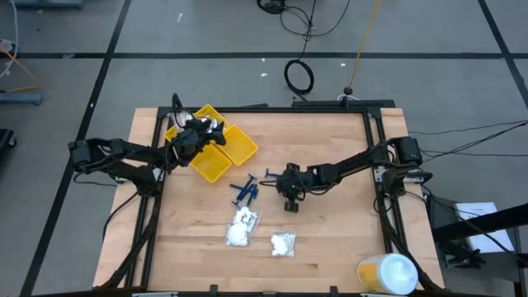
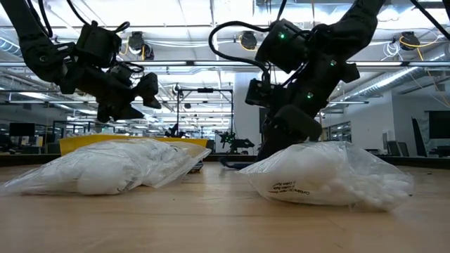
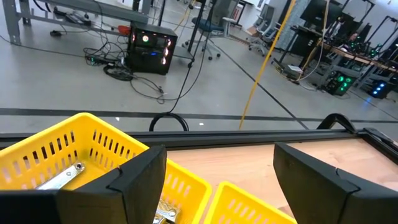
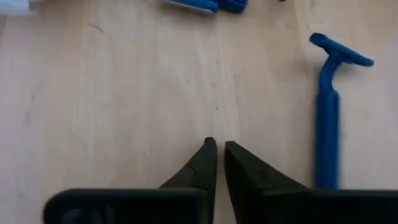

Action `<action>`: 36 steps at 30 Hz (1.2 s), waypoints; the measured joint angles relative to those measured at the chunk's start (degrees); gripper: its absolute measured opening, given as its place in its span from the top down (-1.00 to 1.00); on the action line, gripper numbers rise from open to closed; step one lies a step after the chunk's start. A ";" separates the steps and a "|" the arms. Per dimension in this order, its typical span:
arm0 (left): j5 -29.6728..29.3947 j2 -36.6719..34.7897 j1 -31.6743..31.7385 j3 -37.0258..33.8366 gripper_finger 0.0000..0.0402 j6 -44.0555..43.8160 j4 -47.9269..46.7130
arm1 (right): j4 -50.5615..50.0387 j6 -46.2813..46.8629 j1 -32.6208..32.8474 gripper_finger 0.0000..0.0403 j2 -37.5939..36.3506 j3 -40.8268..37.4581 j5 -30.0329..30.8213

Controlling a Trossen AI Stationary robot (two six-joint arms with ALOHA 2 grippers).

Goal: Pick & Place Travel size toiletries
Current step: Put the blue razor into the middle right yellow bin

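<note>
Blue razors [image 1: 245, 192] lie flat on the wooden table, and one razor [image 4: 328, 118] shows beside my right gripper [image 4: 217, 149], head pointing away. My right gripper [image 1: 289, 188] is shut and stands low over bare wood just right of the razors, holding nothing. Two clear bags of white lumps [image 1: 242, 227] [image 1: 283, 243] rest nearer the table's near edge and fill the low view [image 2: 105, 165] [image 2: 330, 172]. My left gripper [image 3: 217, 180] is open and empty above the yellow tray [image 1: 213, 148]. A silvery packet [image 3: 62, 177] lies in one tray compartment.
A large white-and-yellow round container [image 1: 388, 274] lies at the table's near right corner. The yellow tray [image 3: 93, 140] sits at the far left of the table. Bare wood spreads between the razors and the right edge. A black frame rail [image 1: 247, 108] borders the table.
</note>
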 joint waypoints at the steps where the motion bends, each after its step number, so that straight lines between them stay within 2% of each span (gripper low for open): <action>1: 0.20 0.00 0.00 0.00 -0.42 0.01 0.01 | 0.16 -0.71 0.00 0.86 -0.45 -0.05 0.16; 5: 0.92 0.00 -0.02 0.00 -0.42 0.02 0.01 | 2.59 -2.08 -0.11 0.71 -2.09 -0.25 1.70; 11: 0.97 0.00 0.00 0.00 -0.42 0.24 -0.01 | 5.77 -1.39 -1.02 0.38 -3.29 -0.14 9.31; 17: 1.37 0.00 -0.08 0.00 -0.42 0.40 -0.03 | 6.39 4.97 -3.04 0.04 -3.32 -2.77 5.89; 22: 1.41 0.00 -0.07 0.00 -0.42 0.35 -0.03 | 8.11 7.17 -3.47 -0.10 -3.44 -6.92 4.24; 25: 1.41 0.00 -0.07 0.00 -0.42 0.32 -0.01 | 11.75 7.26 -3.47 -0.08 -3.53 -9.69 3.52; 28: 1.41 0.00 -0.07 0.00 -0.42 0.20 -0.02 | 14.36 6.55 -3.48 0.04 -3.53 -11.38 3.35; 36: 1.43 0.00 -0.07 0.00 -0.42 0.20 -0.01 | 14.64 3.46 -4.15 0.72 -3.48 -11.68 0.96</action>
